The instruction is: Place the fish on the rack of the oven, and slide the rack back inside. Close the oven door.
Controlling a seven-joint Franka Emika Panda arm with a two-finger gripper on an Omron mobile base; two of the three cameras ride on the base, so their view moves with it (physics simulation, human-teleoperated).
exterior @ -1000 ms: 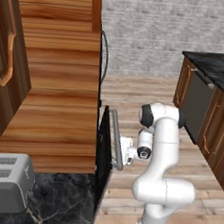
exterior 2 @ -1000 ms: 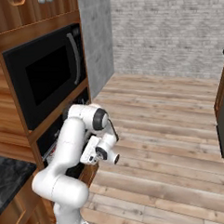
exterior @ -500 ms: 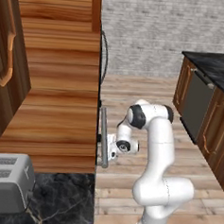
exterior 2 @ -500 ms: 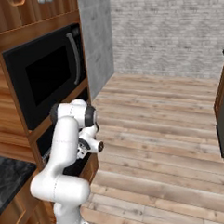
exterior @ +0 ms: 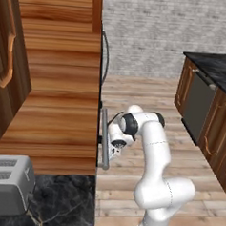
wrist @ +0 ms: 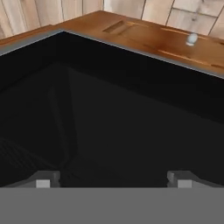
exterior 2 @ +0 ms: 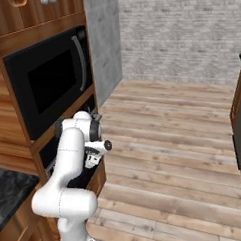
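The oven door point(exterior: 103, 138) stands upright and appears fully or nearly shut against the wood cabinetry point(exterior: 58, 106). Its long silver bar handle point(exterior: 104, 139) runs vertically in the left base view. The oven point(exterior 2: 70, 167) sits below the black microwave point(exterior 2: 48, 83), which has a curved handle point(exterior 2: 81, 54).

The gripper point(exterior: 113, 151) is at the door face, just beside the bar handle. In the hand view, 2 fingertips point(wrist: 43, 181) show at the bottom edge, set wide apart, with nothing between them. The jaws stand wide and hold nothing.

The hand view looks onto a flat, dark, glossy black panel bordered by a thin silver edge and warm brown wood point(wrist: 144, 35) with a small round silver knob point(wrist: 191, 39). Faint thin lines show at the lower left of the dark panel; whether they are the rack cannot be told. The fish cannot be made out behind the dark panel.

A silver toaster point(exterior: 7, 186) with 2 slots stands on a dark marbled counter point(exterior: 61, 202). The floor point(exterior 2: 178, 139) is pale wooden planking, the rear wall point(exterior 2: 183, 34) grey brick.
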